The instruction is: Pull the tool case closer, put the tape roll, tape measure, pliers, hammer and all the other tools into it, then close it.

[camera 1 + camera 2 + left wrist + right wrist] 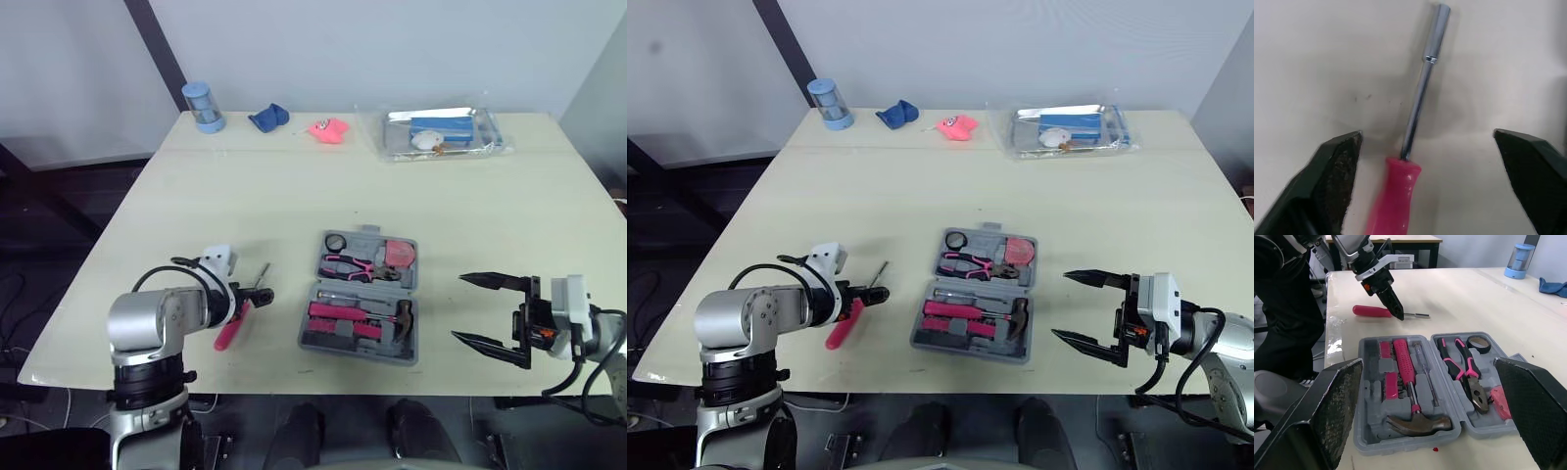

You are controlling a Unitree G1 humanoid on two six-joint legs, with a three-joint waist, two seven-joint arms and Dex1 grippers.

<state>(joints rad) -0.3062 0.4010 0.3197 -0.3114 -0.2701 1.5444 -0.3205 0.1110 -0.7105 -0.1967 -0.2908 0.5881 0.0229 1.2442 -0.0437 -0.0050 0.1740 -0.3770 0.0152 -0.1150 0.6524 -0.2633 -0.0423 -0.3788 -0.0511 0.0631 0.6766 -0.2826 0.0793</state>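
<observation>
Tool case [366, 233]: lies open and flat on the table [294, 196], near its front edge, between my two grippers. Its two grey halves rest side by side on the tabletop.

Contents of the case: hammer [1405, 377] with a pink grip, seated in the half nearer me. A slim screwdriver [1425, 377] lies alongside it. In the farther half are the pink-handled pliers [1464, 369], the black tape roll [1479, 342] and the pink tape measure [397, 255].

Loose tool: a pink-handled driver [1409, 132] with a bare steel shaft lies on the table to the left of the case and apart from it.

My left gripper [261, 297]: released, and lowered over the driver. Its fingers [1334, 176] are spread wide, one on each side of the point where the shaft meets the handle. In the left wrist view neither finger touches the tool.

My right gripper [1060, 305]: also released and holding nothing. It sits to the right of the case with its two black fingers well apart and pointing toward the case, clear of its edge.

Far edge of the table: a blue cylinder [203, 106], a blue cloth [267, 117], a small pink object [329, 130] and a clear plastic bag [441, 132], all well apart from the case.
</observation>
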